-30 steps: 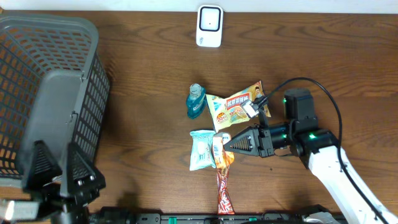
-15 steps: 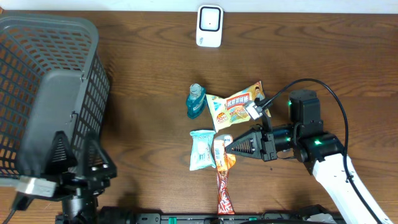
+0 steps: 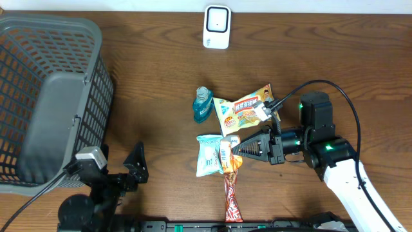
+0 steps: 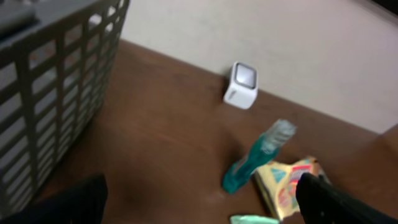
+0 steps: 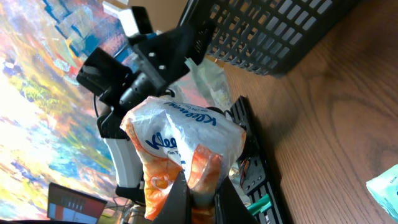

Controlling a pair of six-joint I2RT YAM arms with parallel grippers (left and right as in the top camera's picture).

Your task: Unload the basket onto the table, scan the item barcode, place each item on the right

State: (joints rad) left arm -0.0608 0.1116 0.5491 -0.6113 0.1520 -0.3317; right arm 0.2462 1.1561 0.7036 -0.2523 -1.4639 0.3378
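**Item picked, scan not yet made**

Your right gripper (image 3: pixel 234 149) has its fingers pinched together on the top edge of the crinkly orange-and-white snack packet (image 3: pixel 225 157). The right wrist view shows the packet (image 5: pixel 185 144) bunched up just above the fingertips. From overhead it is held over the middle of the brown wooden table (image 3: pixel 154 77), overlapping the pale blue-and-white sachet (image 3: pixel 207 156) and the long red-orange wrapped bar (image 3: pixel 230 193). You cannot tell from these views how far it is off the surface.

So the grasp looks done, and the scan itself is what remains. The small white box-shaped barcode scanner (image 3: pixel 217 27) stands at the far edge of the table, well apart from the packet. No view shows a barcode clearly, so I cannot say which face you would need to turn towards it. You will probably have to carry the packet across and orient it.

Your left gripper (image 4: pixel 200 186) is spread wide and holds nothing. It sits near the dark grey plastic mesh basket (image 3: pixel 58 84). The teal plastic bottle (image 3: pixel 203 104) and the yellow printed snack bag (image 3: pixel 243 111) lie untouched beside the packet.
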